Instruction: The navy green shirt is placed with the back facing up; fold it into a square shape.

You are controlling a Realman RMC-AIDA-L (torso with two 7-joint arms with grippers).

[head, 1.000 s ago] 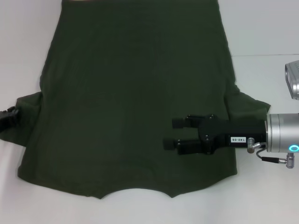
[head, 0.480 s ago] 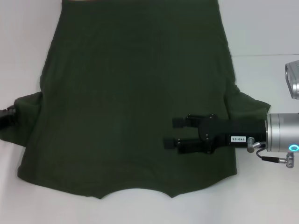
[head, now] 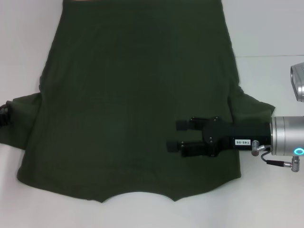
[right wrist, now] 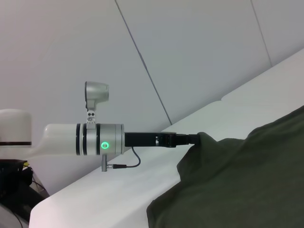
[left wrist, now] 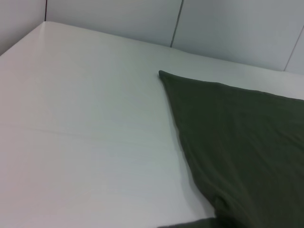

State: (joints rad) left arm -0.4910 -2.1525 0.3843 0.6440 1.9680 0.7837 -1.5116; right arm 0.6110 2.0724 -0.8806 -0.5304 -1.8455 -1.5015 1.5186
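The navy green shirt [head: 137, 95] lies flat on the white table [head: 23, 47], plain side up, with its collar edge toward me. It also shows in the left wrist view [left wrist: 247, 142] and the right wrist view [right wrist: 247, 180]. My right gripper [head: 172, 135] hovers over the shirt's near right part, open and empty, its fingers pointing left. My left gripper [head: 2, 114] is at the far left edge by the left sleeve [head: 19, 123]. In the right wrist view its tip [right wrist: 194, 138] is buried in a raised peak of sleeve cloth.
The right sleeve [head: 254, 109] lies spread out under my right arm. A silver housing [head: 298, 80] sits at the right edge. Bare table shows left of the shirt [left wrist: 85, 133] and along the near edge. Grey wall panels [right wrist: 190, 57] stand behind the table.
My left gripper has moved left, almost out of the head view, and the left sleeve has stretched out with it. My right gripper has not moved.
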